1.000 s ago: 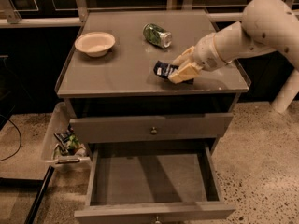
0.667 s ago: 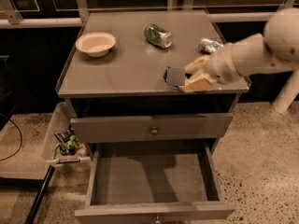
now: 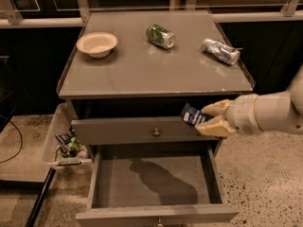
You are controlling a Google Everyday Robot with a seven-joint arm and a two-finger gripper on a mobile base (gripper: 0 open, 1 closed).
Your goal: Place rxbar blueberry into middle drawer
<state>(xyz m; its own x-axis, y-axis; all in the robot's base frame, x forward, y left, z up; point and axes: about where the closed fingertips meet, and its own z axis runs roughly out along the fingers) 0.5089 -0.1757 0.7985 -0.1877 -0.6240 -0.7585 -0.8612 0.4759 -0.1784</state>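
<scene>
The rxbar blueberry [image 3: 191, 114], a small navy-blue bar with pale lettering, is held in my gripper [image 3: 209, 117] in front of the cabinet, level with the upper drawer front [image 3: 142, 130] and off its right part. My gripper's tan fingers [image 3: 216, 109] are shut on the bar's right end. The white arm reaches in from the right edge. The middle drawer [image 3: 107, 181] is pulled open below, its grey floor bare, with the arm's shadow on it. The bar hangs above the drawer's back right part.
On the cabinet top [image 3: 128, 72] lie a cream bowl [image 3: 97, 43] at the left, a green can [image 3: 160, 35] on its side in the middle and a silver can [image 3: 220, 50] on its side at the right. A clear bin with packets [image 3: 67, 144] hangs at the cabinet's left.
My gripper has carried the bar off the cabinet top, forward and down past its front edge, to in front of the upper drawer. The silver can behind the arm now shows.
</scene>
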